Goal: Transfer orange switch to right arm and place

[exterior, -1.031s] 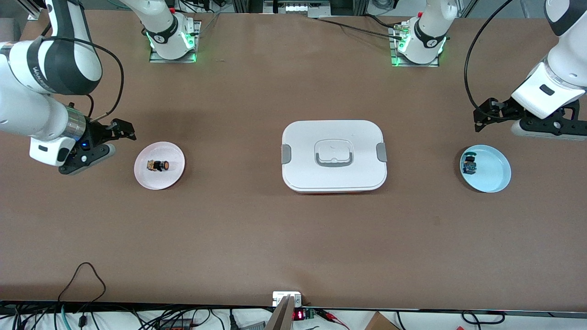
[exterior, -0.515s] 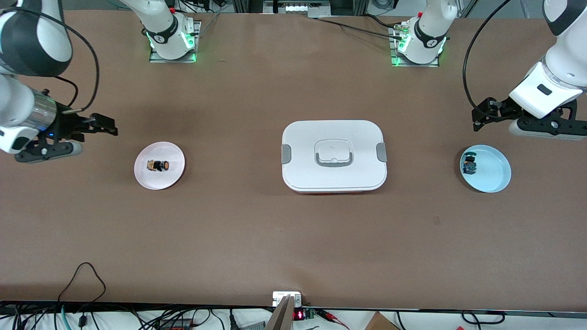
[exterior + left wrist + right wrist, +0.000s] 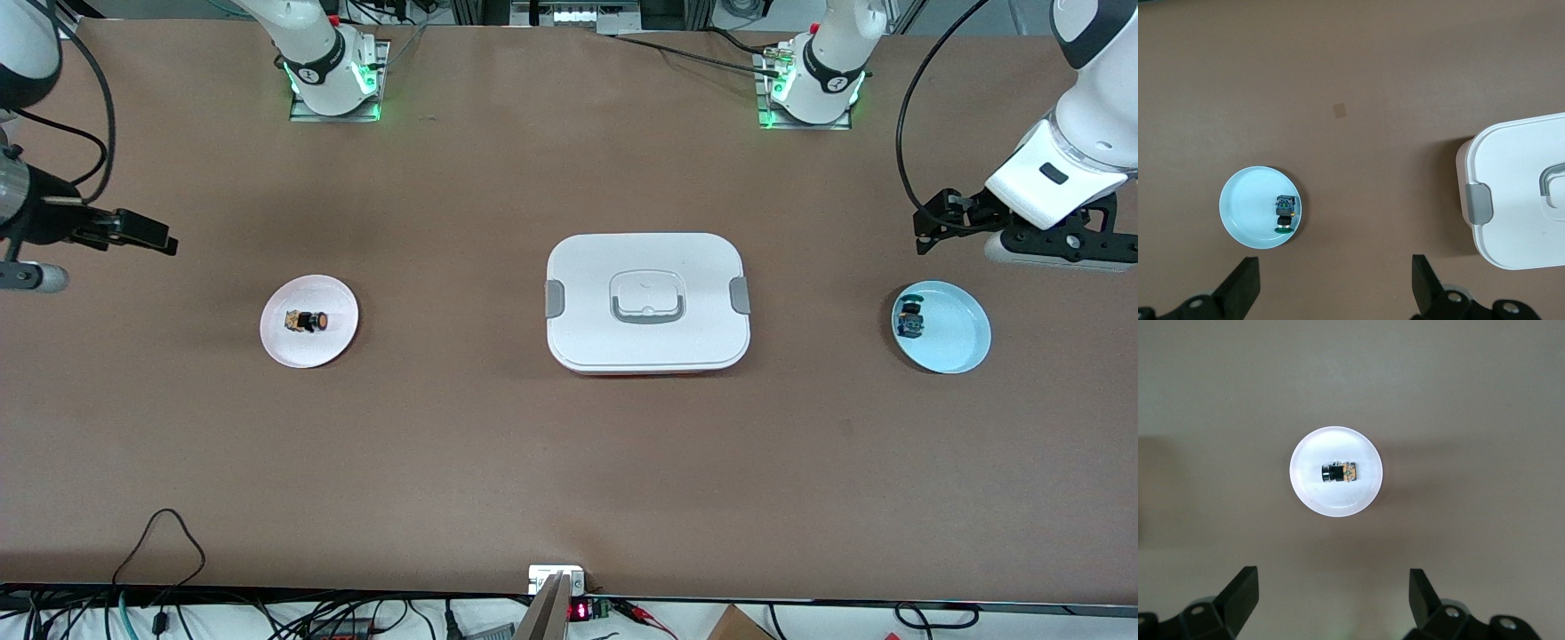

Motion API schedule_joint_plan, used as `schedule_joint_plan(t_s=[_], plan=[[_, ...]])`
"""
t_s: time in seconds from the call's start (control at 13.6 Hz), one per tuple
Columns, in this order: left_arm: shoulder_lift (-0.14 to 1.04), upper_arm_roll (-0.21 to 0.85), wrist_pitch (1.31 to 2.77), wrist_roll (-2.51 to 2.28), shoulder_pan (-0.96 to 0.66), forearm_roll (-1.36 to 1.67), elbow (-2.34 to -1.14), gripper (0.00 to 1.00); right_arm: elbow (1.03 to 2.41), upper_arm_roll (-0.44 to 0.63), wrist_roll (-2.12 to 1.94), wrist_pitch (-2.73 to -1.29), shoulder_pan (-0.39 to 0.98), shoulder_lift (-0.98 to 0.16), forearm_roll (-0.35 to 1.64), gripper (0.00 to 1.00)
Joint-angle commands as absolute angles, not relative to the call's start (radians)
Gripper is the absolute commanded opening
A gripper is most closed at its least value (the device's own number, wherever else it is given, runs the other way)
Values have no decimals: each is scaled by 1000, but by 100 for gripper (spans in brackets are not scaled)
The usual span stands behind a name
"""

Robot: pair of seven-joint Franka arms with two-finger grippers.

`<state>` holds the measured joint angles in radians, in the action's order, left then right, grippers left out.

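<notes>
The orange switch (image 3: 308, 321) lies on its side on a small pink plate (image 3: 331, 340) toward the right arm's end of the table. In the right wrist view the switch (image 3: 1339, 473) lies in the middle of that plate (image 3: 1331, 501). My right gripper (image 3: 144, 234) hangs open and empty above the table, off to the side of the plate at the right arm's end; its fingers are spread wide in the right wrist view (image 3: 1331, 600). My left gripper (image 3: 930, 228) is open and empty over the table beside a blue plate (image 3: 958, 345).
A green-capped switch (image 3: 909, 318) lies in the blue plate; both show in the left wrist view, the switch (image 3: 1285, 212) and the plate (image 3: 1245, 207). A white lidded box (image 3: 647, 302) stands mid-table, its corner in the left wrist view (image 3: 1518, 193).
My right gripper has drawn away from the pink plate toward the right arm's end of the table and risen. The switch stays on the plate. The left arm has barely moved.
</notes>
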<state>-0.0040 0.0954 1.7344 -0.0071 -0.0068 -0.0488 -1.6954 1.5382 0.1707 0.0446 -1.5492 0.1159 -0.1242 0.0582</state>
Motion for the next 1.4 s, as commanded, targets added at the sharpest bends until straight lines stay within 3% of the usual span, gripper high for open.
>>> schedule_joint_plan(t_s=[0.0, 0.52, 1.33], plan=[[3, 95, 1713, 15, -6, -35, -1671, 100, 1462, 169, 14, -1522, 109, -159, 17, 100], [9, 94, 1710, 17, -3, -37, -1654, 100, 1641, 166, 17, -1618, 121, -65, -32, 100], [9, 94, 1707, 17, -3, -37, -1654, 100, 1588, 164, 5, -1618, 118, -69, 15, 100]])
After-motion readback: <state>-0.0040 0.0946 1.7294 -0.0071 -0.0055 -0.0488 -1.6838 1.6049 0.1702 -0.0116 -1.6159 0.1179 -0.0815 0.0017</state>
